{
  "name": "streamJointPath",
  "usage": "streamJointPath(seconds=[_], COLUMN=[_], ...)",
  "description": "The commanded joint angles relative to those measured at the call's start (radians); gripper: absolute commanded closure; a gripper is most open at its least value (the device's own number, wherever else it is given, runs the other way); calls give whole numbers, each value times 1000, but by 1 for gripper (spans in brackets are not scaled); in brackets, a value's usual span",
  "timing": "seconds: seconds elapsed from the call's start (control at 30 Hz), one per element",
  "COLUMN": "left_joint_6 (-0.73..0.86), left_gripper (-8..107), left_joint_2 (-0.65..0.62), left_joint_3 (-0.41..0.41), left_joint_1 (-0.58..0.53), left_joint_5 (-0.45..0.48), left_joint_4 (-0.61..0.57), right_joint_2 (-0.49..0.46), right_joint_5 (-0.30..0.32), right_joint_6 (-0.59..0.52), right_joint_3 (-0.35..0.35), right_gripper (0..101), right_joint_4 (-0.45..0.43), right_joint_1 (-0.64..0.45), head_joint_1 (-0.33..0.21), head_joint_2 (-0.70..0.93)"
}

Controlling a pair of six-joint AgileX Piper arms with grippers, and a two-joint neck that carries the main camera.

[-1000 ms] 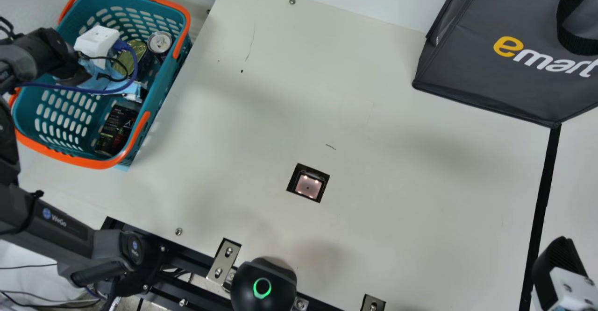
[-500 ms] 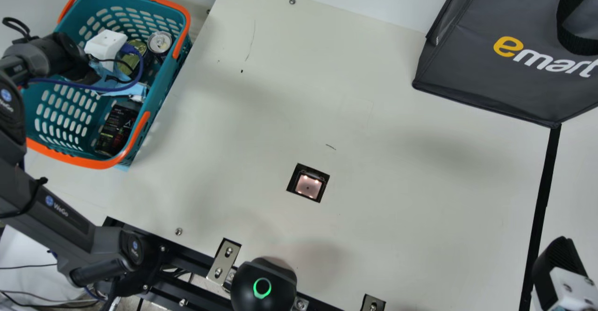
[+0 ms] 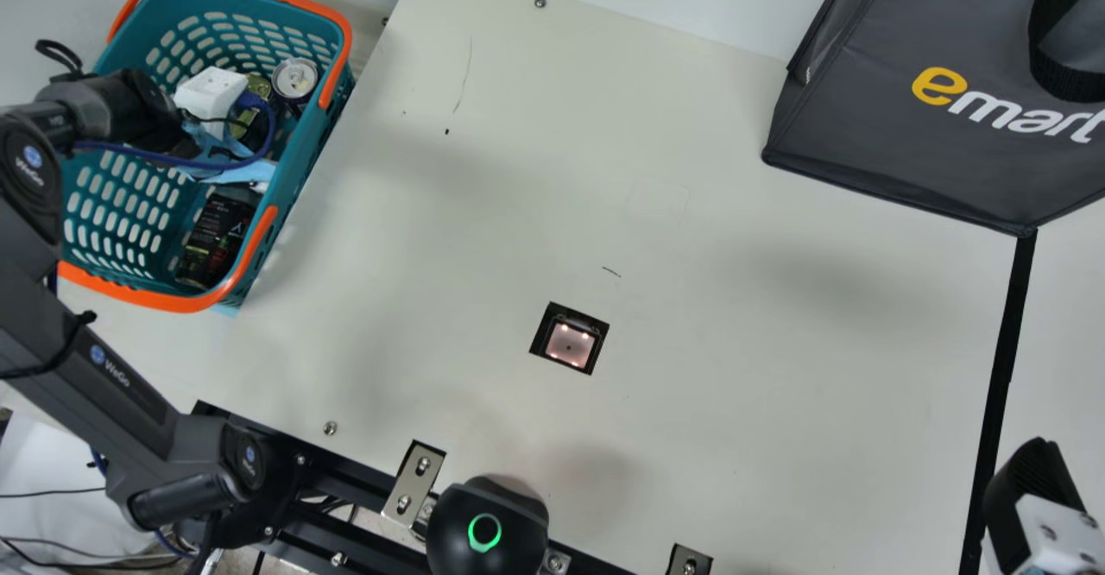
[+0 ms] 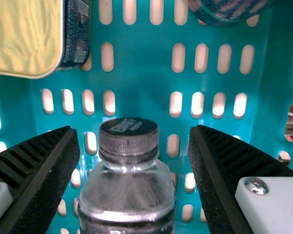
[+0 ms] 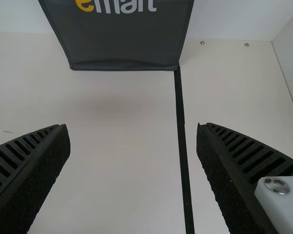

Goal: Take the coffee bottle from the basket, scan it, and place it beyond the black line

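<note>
In the teal perforated plastic basket w/ orange rim, the clear plastic coffee bottle w/ black ribbed cap is ungripped. Black L gripper: jaws wide, nothing held, one each side of the cap, prob. to straddle it b4 closing. Black R gripper, also wide & empty, is by the black tape line, prob. not needed yet. L wrist view gives cap + shoulder detail; main view gives layout, incl. square black-framed scanner in cream table.
</note>
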Motion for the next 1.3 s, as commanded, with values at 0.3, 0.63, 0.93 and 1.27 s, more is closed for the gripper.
streamJointPath(seconds=[0.3, 0.63, 0.93, 1.27], left_joint_6=[-12, -19, -29, -25], left_gripper=[9, 9, 36, 89], left_joint_2=[32, 60, 82, 66], left_joint_3=[-4, -2, 2, -1], left_joint_1=[-2, -6, -11, -9], left_joint_5=[-22, -45, -70, -66], left_joint_4=[10, 11, 14, 1], right_joint_2=[0, 0, 0, 0], right_joint_5=[0, 0, 0, -1], right_joint_6=[0, 0, 0, 0], right_joint_3=[0, 0, 0, 0], right_gripper=[10, 10, 10, 10], right_joint_4=[0, 0, 0, 0], right_joint_1=[0, 0, 0, 0], head_joint_1=[-27, -27, -27, -27], head_joint_2=[2, 2, 2, 2])
